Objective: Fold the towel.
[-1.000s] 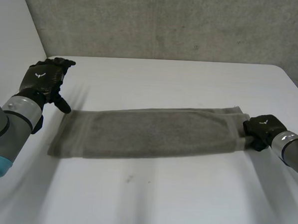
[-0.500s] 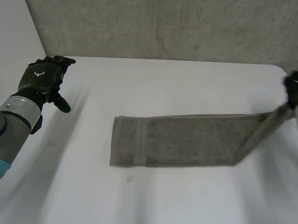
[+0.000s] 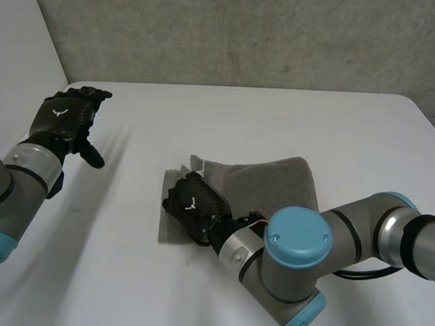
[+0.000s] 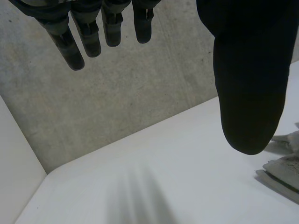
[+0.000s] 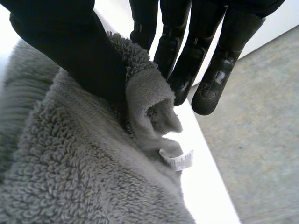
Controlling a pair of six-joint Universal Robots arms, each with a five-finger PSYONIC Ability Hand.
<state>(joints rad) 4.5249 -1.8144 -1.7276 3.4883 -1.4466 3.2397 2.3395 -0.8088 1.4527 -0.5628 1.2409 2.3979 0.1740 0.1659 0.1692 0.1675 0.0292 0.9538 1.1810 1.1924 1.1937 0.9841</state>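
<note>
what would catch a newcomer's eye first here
The big grey right arm stretches across the front of the white table, and the right hand pinches an edge of the grey towel, which lies doubled over mid-table. The left hand hangs open at the table's left side, apart from the towel.

White table (image 3: 278, 122): matte, plain top, rounded far-right corner. Grey concrete wall (image 3: 246, 33) straight behind far edge; mottled, small pits, faint stains. Plain white panel (image 3: 20, 36) at left, along table's left side, meeting concrete wall in vertical corner. Left wrist view: same corner, table's far-left end tucked into it.
</note>
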